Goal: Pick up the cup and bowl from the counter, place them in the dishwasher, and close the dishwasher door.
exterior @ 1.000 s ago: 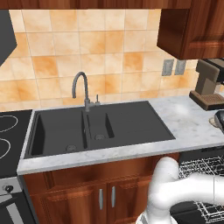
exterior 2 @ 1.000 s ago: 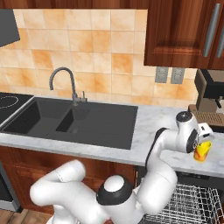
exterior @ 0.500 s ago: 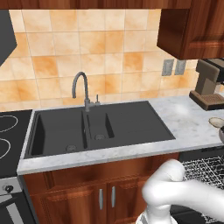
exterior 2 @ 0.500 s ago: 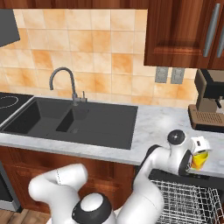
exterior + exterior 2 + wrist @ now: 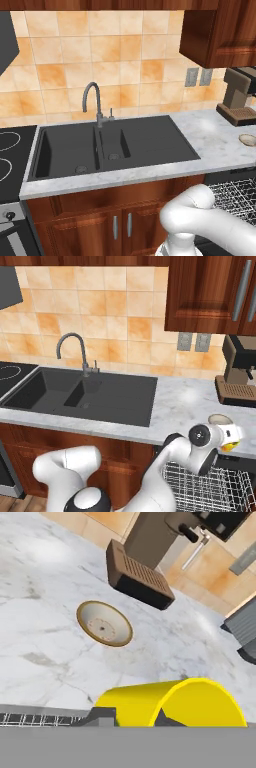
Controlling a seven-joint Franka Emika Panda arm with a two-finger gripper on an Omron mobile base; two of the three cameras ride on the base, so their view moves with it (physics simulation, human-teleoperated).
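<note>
My gripper (image 5: 230, 445) is shut on the yellow cup (image 5: 229, 446), holding it at the counter's (image 5: 182, 406) front edge, just above the dishwasher's grey wire rack (image 5: 200, 483). In the hand view the cup (image 5: 175, 704) lies on its side between the fingertips (image 5: 102, 716), above the rack (image 5: 35, 718). The beige bowl (image 5: 220, 419) sits upright on the counter just behind the gripper; it is also in the hand view, bowl (image 5: 104, 623), and at the right edge of the left base view, bowl (image 5: 247, 139). The dishwasher door is out of view.
A brown and black coffee machine (image 5: 242, 373) stands at the back right of the counter, close behind the bowl. The dark double sink (image 5: 112, 145) with its faucet (image 5: 94, 102) lies to the left. Wooden wall cabinets (image 5: 210, 291) hang overhead. A stovetop (image 5: 10, 155) is at far left.
The arm has folded down and carried the yellow cup lower, from above the counter to its front edge over the rack. The bowl has not moved.
</note>
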